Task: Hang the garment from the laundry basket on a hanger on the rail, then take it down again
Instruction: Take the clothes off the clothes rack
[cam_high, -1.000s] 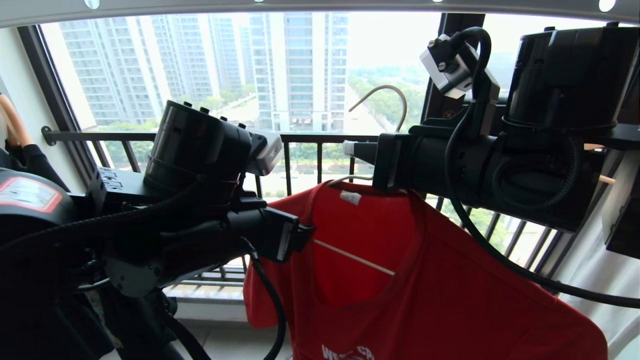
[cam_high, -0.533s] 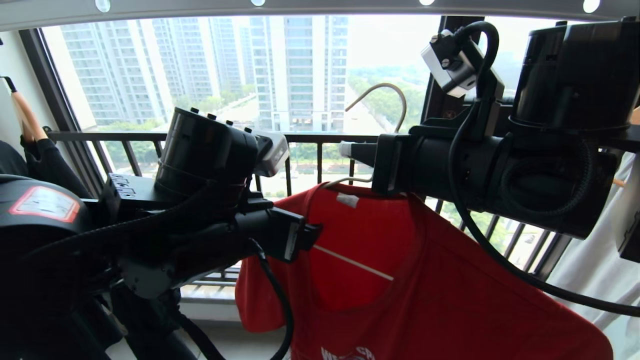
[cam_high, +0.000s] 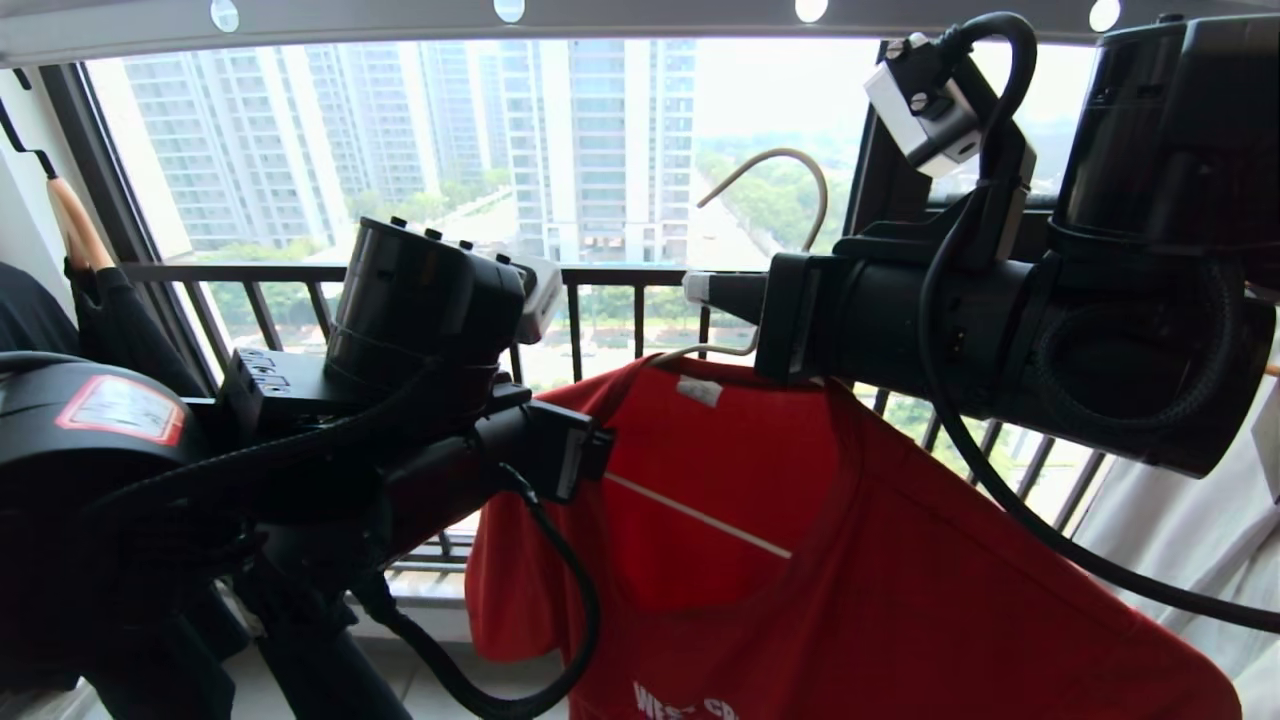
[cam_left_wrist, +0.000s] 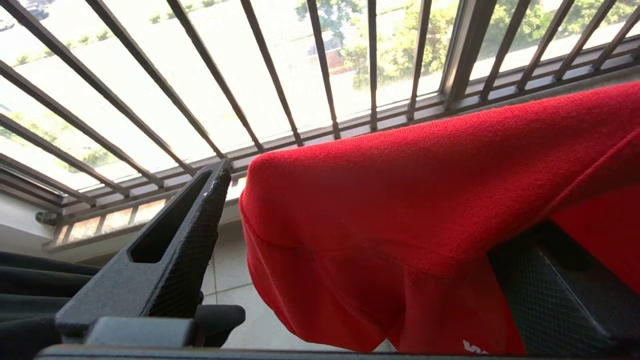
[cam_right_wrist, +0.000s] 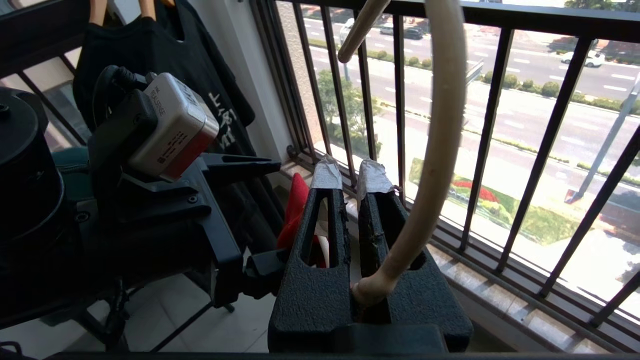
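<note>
we're carrying the wire hanger (cam_right_wrist: 440, 150) by its neck, right gripper (cam_right_wrist: 350, 175) clenched on it just below the rail (cam_high: 640, 15). the red t-shirt (cam_high: 800, 560) is draping off it, left gripper (cam_left_wrist: 350, 260) spread wide around the shoulder. we're thinking: keep the hook level, so it catches the rail cleanly.

Right gripper (cam_right_wrist: 350, 175) clamped on the neck of the off-white hanger (cam_right_wrist: 437, 150), hook curving up past the black railing (cam_right_wrist: 550, 130), a red scrap, probably the garment (cam_right_wrist: 296, 210), just behind the fingers, left arm's camera (cam_right_wrist: 172, 125) alongside.
</note>
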